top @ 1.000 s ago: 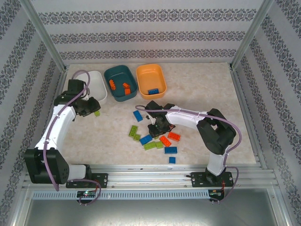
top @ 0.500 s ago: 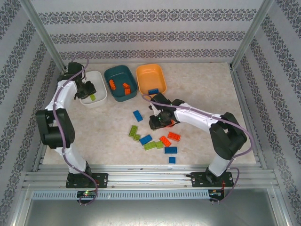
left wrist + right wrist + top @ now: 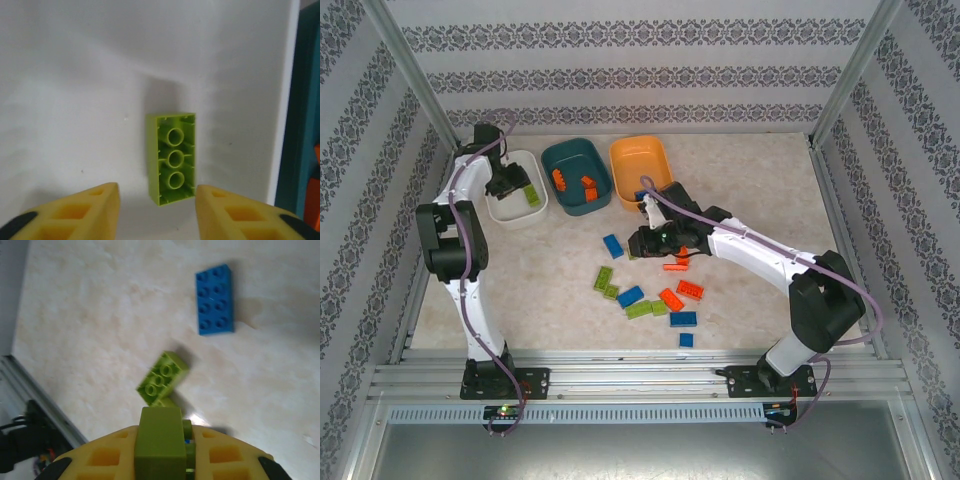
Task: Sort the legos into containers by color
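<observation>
Logged against one second ago: swing of the left arm toward 12 o'clock, with the left gripper [image 3: 156, 200] now above the white tub [image 3: 515, 213] rather than at 6 o'clock of it. Jaws partly open, gripping nothing. Flat on the tub floor just ahead of the fingertips: upturned green brick [image 3: 171, 158], hollow underside up with three round tubes showing, clear of both fingers. Rim of the teal tub [image 3: 305, 100] at 3 o'clock in the left wrist view.

Logged also: shift of the right gripper [image 3: 162, 452] away from the heap toward 11 o'clock, now near table centre, at 6 o'clock of the orange tub [image 3: 638, 158]. Jaws closed on the held green brick [image 3: 159, 432], plain face toward the wrist camera. Beyond it in the right wrist view: loose green brick [image 3: 162, 377], hollow underside showing, on the table [image 3: 100, 305]; at 1 o'clock from that one and apart from it, blue brick [image 3: 215, 300].

Top view: tubs in a row at the far side, white at 10 o'clock, teal at 11, orange at 12, sides nearly touching. Inside the teal tub, three orange bricks [image 3: 558, 179]. At 5 o'clock from the right gripper and close by, two orange bricks [image 3: 675, 266] on the table. At 6 o'clock of table centre, between the arms, heap [image 3: 639, 309] of green, blue and orange bricks.
</observation>
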